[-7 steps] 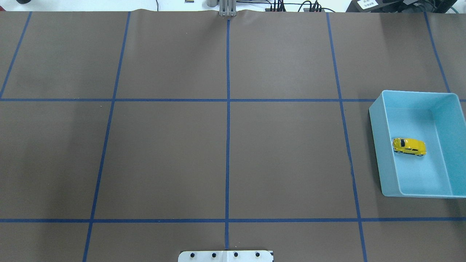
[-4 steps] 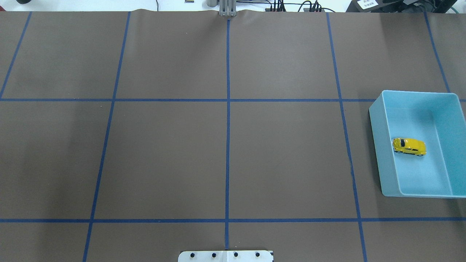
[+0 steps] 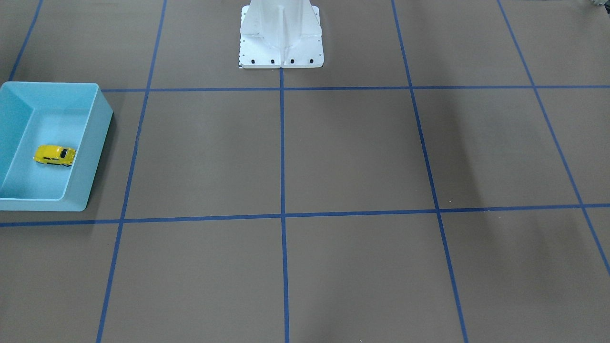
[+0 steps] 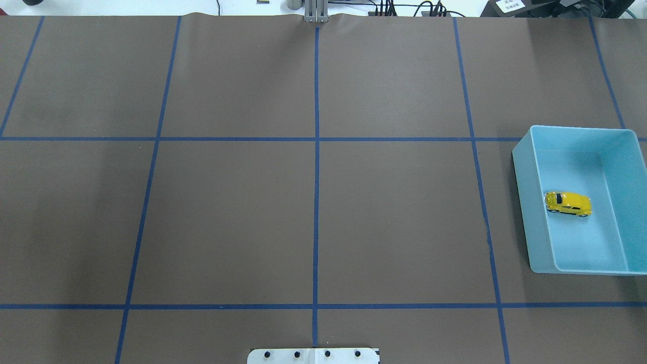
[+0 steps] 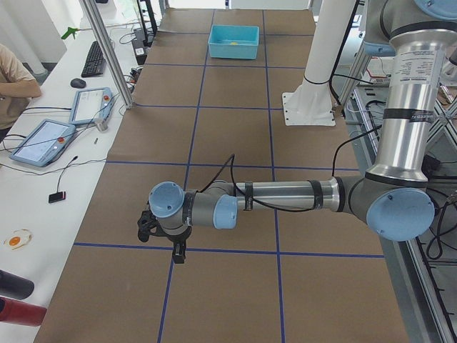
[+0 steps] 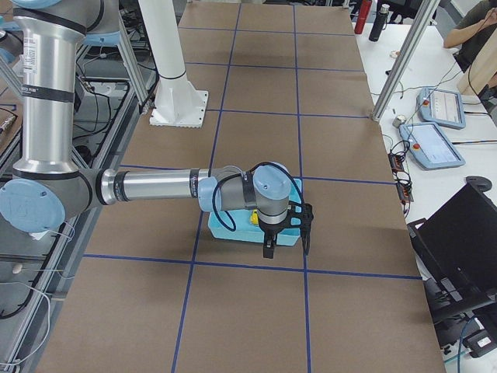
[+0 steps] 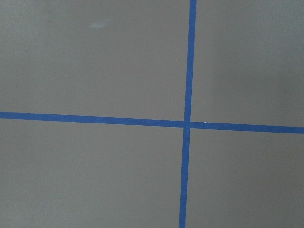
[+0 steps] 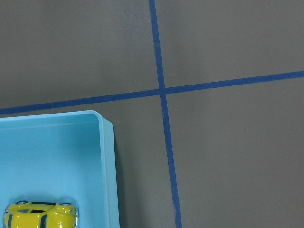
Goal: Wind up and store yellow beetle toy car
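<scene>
Here the fingers of the right gripper point(image 6: 286, 249) point down in front of the light blue bin point(image 6: 237, 235) in the right side view, touching nothing. No other view shows them, but they are wide apart. The left gripper point(image 5: 163, 243) likewise shows only in the left side view, hanging over a crossing of blue tape lines point(image 7: 187, 124); its finger state cannot be told.

The yellow beetle toy car point(image 4: 568, 203) sits on the floor of the bin point(image 4: 525, 212), close to the wall that faces the table's middle, well apart from both grippers. The right wrist view catches the car point(image 8: 40, 214) beside a corner of the bin point(image 8: 108, 156). The bin stands at the robot's right end of the brown table point(image 4: 227, 217), and the white pedestal point(image 3: 281, 33) stands at the robot's edge.
</scene>
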Tool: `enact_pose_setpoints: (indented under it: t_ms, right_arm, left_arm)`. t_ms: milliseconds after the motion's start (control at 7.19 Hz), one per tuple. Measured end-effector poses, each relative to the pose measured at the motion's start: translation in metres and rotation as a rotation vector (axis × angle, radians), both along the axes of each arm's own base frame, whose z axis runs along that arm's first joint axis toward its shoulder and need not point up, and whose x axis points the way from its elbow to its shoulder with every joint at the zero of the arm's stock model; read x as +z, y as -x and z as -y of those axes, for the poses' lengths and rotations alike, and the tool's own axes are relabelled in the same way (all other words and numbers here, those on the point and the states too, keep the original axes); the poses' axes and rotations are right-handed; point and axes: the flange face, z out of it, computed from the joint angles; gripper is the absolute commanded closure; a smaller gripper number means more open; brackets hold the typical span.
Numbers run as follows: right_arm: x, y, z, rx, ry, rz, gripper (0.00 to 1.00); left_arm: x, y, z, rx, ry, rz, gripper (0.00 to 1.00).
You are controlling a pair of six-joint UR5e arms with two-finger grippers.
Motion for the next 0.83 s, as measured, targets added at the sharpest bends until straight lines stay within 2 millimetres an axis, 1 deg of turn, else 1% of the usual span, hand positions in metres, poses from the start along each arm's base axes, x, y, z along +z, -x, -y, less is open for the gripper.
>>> enact_pose_setpoints:
  t_ms: [835]
  right_arm:
    - [0.0041, 0.0003, -0.0043, -0.007, 0.003, 0.003, 0.0]
  left_arm:
    - [0.0006, 0.0, -0.0001, 0.0, 0.001, 0.0, 0.0]
